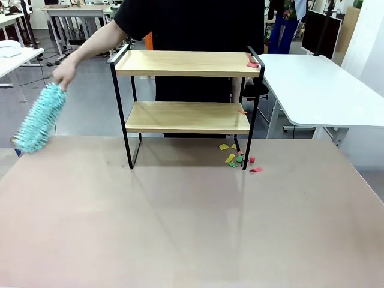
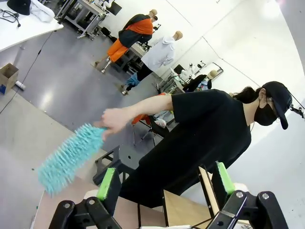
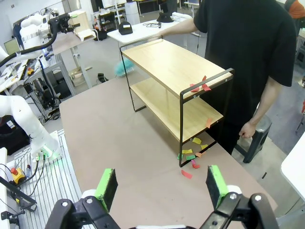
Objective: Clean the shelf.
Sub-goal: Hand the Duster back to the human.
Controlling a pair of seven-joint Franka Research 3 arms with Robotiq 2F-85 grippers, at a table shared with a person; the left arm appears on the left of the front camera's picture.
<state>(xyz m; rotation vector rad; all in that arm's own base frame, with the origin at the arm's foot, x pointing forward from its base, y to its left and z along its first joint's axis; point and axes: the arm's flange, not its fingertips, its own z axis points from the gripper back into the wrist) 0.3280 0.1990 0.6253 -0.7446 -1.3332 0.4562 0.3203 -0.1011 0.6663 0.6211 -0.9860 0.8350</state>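
The shelf stands at the far middle of the brown table, two light wooden boards in a black frame; it shows too in the right wrist view. Red paper scraps lie at the top board's right end, and one orange scrap sits on the lower board's right edge. Several coloured scraps litter the table by the right leg. A person's hand holds a turquoise fluffy duster left of the shelf, away from it. My left gripper is open. My right gripper is open above the table.
A white table stands to the right behind the brown one. The person in black stands behind the shelf. Another white robot arm's base sits at the left in the right wrist view.
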